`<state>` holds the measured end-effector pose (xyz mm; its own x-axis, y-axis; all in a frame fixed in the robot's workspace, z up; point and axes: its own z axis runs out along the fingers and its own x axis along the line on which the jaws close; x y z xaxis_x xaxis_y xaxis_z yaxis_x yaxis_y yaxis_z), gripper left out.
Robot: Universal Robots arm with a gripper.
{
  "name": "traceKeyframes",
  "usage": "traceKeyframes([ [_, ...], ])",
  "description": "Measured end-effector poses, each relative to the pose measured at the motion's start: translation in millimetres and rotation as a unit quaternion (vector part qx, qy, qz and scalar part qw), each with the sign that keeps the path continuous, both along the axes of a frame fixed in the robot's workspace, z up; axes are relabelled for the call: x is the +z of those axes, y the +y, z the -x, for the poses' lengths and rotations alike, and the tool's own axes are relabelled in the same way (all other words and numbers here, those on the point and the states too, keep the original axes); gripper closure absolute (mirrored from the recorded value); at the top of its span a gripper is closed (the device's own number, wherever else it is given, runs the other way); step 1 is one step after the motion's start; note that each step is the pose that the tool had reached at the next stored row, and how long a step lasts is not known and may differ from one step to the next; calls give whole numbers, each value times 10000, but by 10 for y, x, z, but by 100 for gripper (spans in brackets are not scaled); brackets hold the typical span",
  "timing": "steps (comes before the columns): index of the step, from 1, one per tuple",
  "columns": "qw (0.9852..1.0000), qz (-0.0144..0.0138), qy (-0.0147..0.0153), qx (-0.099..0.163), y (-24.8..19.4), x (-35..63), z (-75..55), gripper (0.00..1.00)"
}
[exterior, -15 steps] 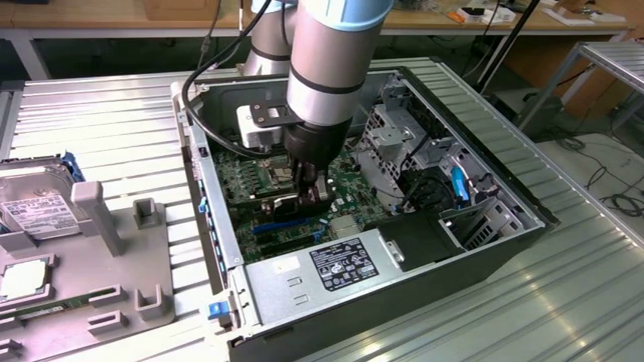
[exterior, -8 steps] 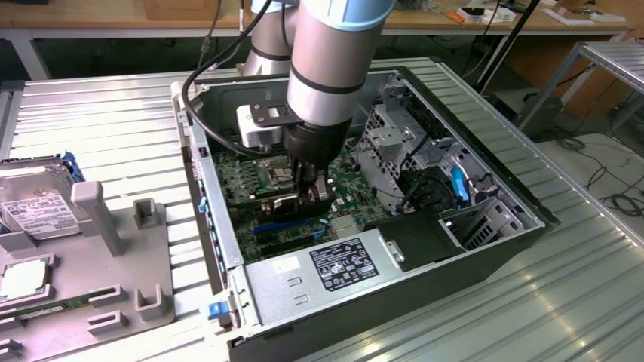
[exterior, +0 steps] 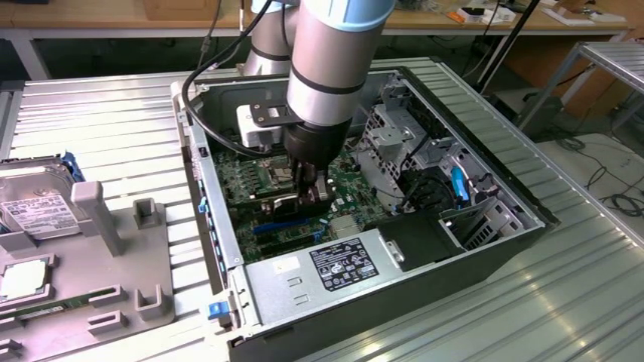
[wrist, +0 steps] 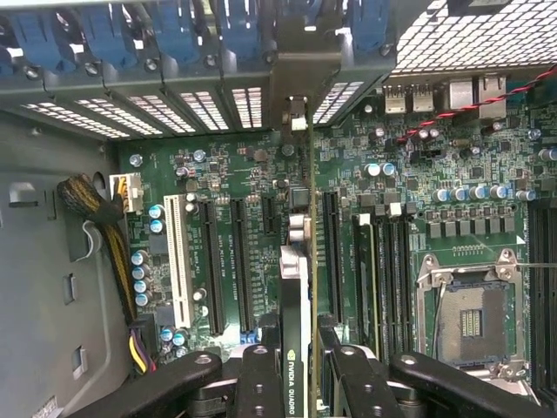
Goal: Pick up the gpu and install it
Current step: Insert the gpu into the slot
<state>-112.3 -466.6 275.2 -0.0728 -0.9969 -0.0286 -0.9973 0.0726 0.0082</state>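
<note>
The arm reaches down into the open case point(exterior: 223, 249), which lies on its side on the ribbed table point(exterior: 101, 113). The gripper point(exterior: 310, 188) is low over the board point(exterior: 241, 177), near the middle of the case. In the wrist view the two black fingers point(wrist: 259, 383) are closed on the gpu point(wrist: 294, 296), one on each face. The jaws stand narrow, pressed against the thin card. The card is seen edge-on, standing upright on its long edge. Its black cooler, with printed lettering, faces one finger and the green circuit side faces the other. It runs from the fingers toward the rear wall of the case, and its bracket point(wrist: 303, 61) lies against the row of vented slot covers point(wrist: 174, 104). The card lies between two long black slots point(wrist: 240, 261), with a white slot point(wrist: 178, 261) further off on one side. The socket point(wrist: 470, 318) is well apart on the other side. Its lower edge seems close to the board, but I cannot tell whether it is in a slot or just above one. The power supply point(exterior: 337, 264) fills the near end of the case. On the exterior view's left, well apart from the case, a grey tray point(exterior: 131, 249) holds a hard drive point(exterior: 35, 207).
</note>
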Motion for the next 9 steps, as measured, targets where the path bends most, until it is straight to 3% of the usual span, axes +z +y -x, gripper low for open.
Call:
traceKeyframes([
  [9,10000,-35,-1,0,32,-16,-2,73],
])
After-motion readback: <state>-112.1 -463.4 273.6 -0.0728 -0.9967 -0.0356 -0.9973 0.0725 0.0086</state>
